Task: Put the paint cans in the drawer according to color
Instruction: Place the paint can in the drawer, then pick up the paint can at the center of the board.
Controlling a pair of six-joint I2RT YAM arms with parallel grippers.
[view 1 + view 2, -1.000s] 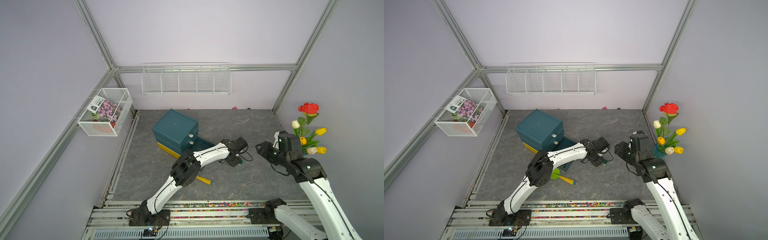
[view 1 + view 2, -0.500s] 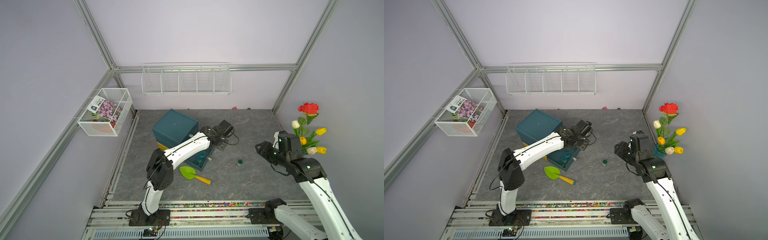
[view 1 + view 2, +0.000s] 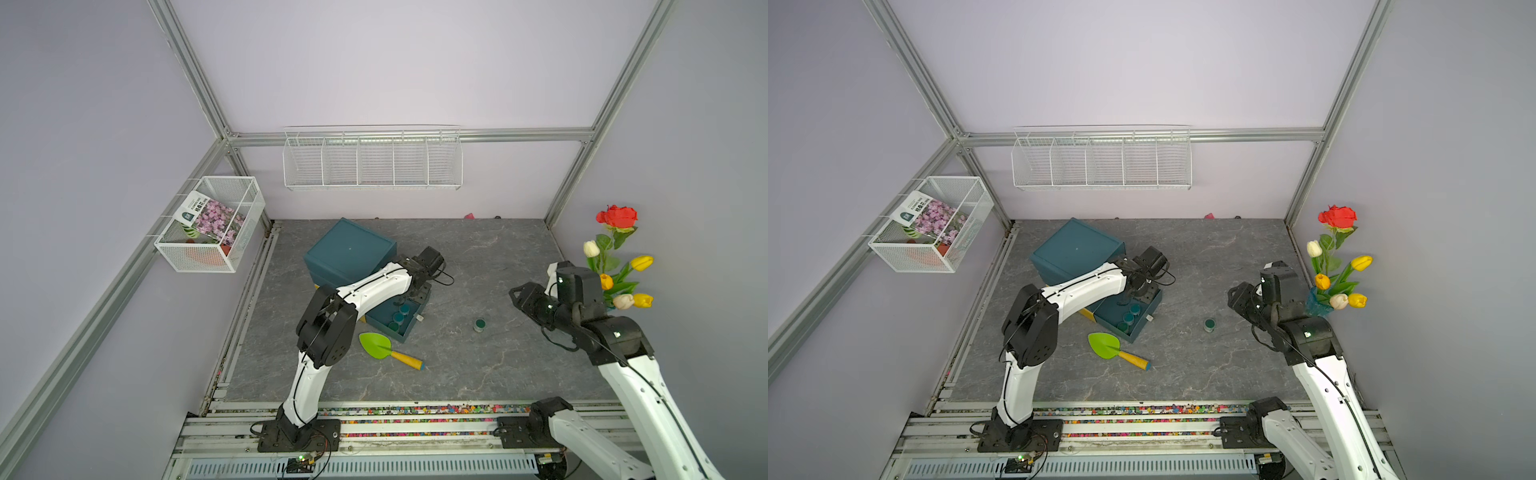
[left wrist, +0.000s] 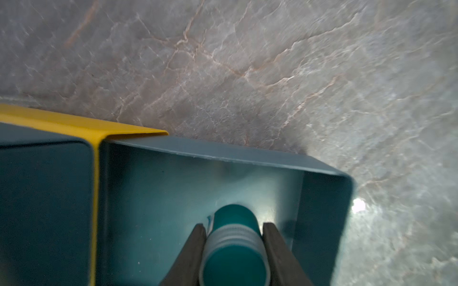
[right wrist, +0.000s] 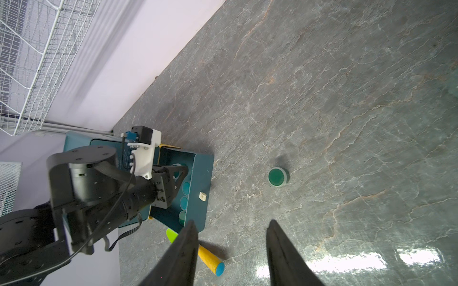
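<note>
Grey tabletop (image 3: pixel 478 257): drawer cabinet (image 3: pixel 349 249), trowel (image 3: pixel 376 345), green paint can (image 3: pixel 480 325); possibly pink scrap (image 3: pixel 468 216) rearward.

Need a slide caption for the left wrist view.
Left gripper shut on a small teal paint can, held over the open teal metal drawer.

The left arm (image 3: pixel 374 286) is no longer stretched across mid-floor and now reaches over the open drawer (image 3: pixel 411 324). The left gripper (image 4: pixel 233 226) carries a teal can (image 4: pixel 233 250) inside it. The green can (image 3: pixel 480 325) and the trowel (image 3: pixel 376 345), previously covered by the arm, are now exposed.
</note>
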